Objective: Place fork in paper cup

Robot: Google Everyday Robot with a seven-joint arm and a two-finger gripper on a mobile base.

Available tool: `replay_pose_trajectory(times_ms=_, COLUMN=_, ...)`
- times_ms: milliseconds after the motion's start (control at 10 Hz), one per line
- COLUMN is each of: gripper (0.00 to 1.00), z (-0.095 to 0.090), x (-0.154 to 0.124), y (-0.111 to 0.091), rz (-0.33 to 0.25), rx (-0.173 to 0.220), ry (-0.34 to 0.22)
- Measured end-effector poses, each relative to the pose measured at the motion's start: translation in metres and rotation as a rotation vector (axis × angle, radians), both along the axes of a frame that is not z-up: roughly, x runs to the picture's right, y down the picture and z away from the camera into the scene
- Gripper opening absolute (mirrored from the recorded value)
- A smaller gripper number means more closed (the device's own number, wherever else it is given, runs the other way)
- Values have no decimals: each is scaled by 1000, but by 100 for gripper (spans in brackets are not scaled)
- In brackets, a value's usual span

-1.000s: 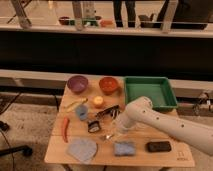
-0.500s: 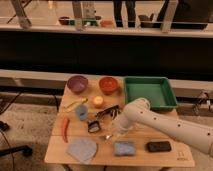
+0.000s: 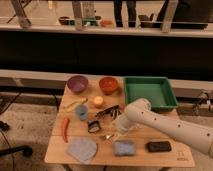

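Note:
My white arm reaches in from the right, and the gripper (image 3: 117, 131) hangs low over the table's front middle, just behind the blue sponge (image 3: 124, 148). A slim silvery piece that looks like the fork (image 3: 106, 136) lies on the wood right by the gripper's left side. I cannot tell whether they touch. No white paper cup shows; the arm (image 3: 145, 117) covers the spot behind the gripper.
On the wooden table (image 3: 165, 159): purple bowl (image 3: 77, 82), orange bowl (image 3: 108, 84), green tray (image 3: 150, 92), banana (image 3: 75, 104), orange fruit (image 3: 98, 101), blue cup (image 3: 81, 112), black-handled utensils (image 3: 107, 111), small dark cup (image 3: 93, 126), red chili (image 3: 65, 129), grey-blue cloth (image 3: 81, 149), black block (image 3: 158, 146).

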State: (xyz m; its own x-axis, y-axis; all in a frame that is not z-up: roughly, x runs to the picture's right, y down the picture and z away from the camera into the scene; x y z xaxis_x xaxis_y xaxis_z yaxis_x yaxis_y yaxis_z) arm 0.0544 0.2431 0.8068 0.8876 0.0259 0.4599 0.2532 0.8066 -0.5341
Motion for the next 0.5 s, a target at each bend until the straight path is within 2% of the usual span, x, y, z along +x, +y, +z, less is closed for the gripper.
replay_pose_trajectory(times_ms=100, gripper=46, z=0, x=2, y=0, rz=2, rx=1, ry=2)
replay_pose_trajectory(times_ms=200, gripper=34, z=1, x=3, y=0, rz=4, rx=0, ry=3)
replay_pose_trajectory(times_ms=300, gripper=27, z=2, x=2, y=1, rz=2, rx=-3, ry=2)
replay_pose_trajectory(times_ms=500, gripper=24, z=4, x=1, y=3, rz=-4, rx=-10, ry=-1)
